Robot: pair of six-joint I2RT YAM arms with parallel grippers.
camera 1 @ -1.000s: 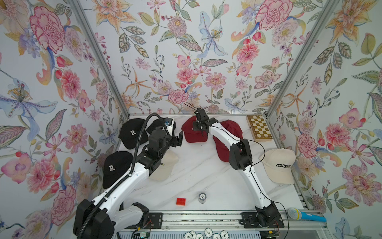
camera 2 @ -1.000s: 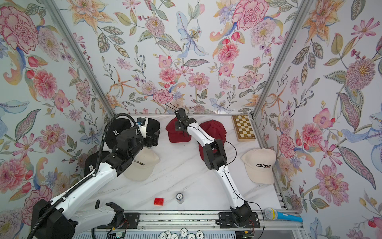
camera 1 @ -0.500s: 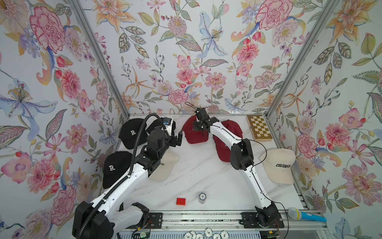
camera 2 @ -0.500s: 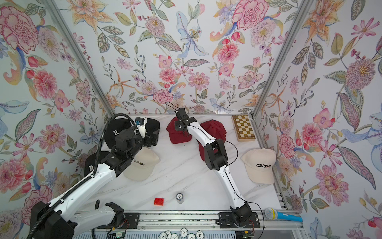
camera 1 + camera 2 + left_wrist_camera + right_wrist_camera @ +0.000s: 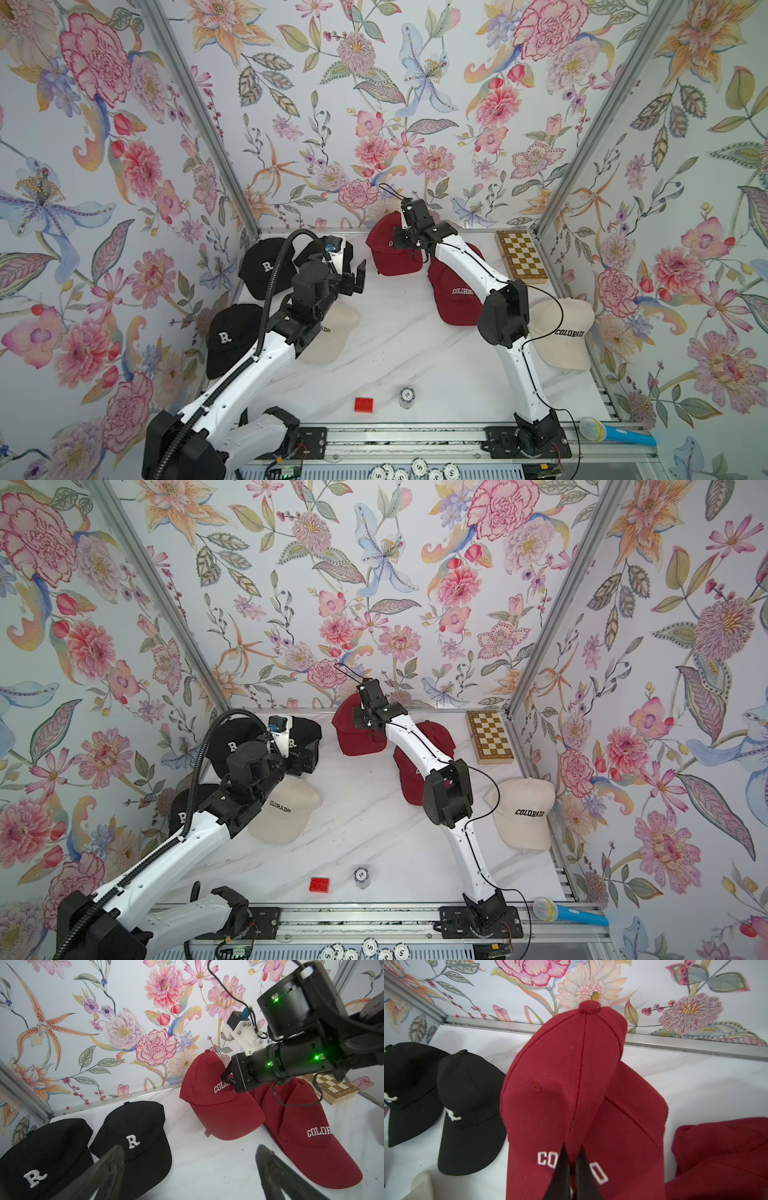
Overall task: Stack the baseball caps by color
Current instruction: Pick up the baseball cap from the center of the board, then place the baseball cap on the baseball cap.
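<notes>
Baseball caps lie scattered over the marble table [image 5: 395,345], which has a chessboard [image 5: 521,257] in one back corner. A dark red cap [image 5: 560,1084] is held up off the table near the back wall, a short way from the chessboard. The right fingers [image 5: 560,1174] are pressed together on a fold of its front panel, in the middle of the white "COLORADO". Its crown is tilted up toward the wall. A second dark red cap [image 5: 457,299] lies just beside the chessboard, toward the robot's base, partly hidden by the right arm. A cream cap [image 5: 559,328] rests in front of the chessboard at the same table edge. On the side opposite the chessboard are three black caps [image 5: 264,268] with a white "R". Another cream cap [image 5: 286,812] there is partly under the left arm. The left fingers [image 5: 108,1169] are spread wide and hold nothing. They hang above bare table between the black caps and the pinched cap.
</notes>
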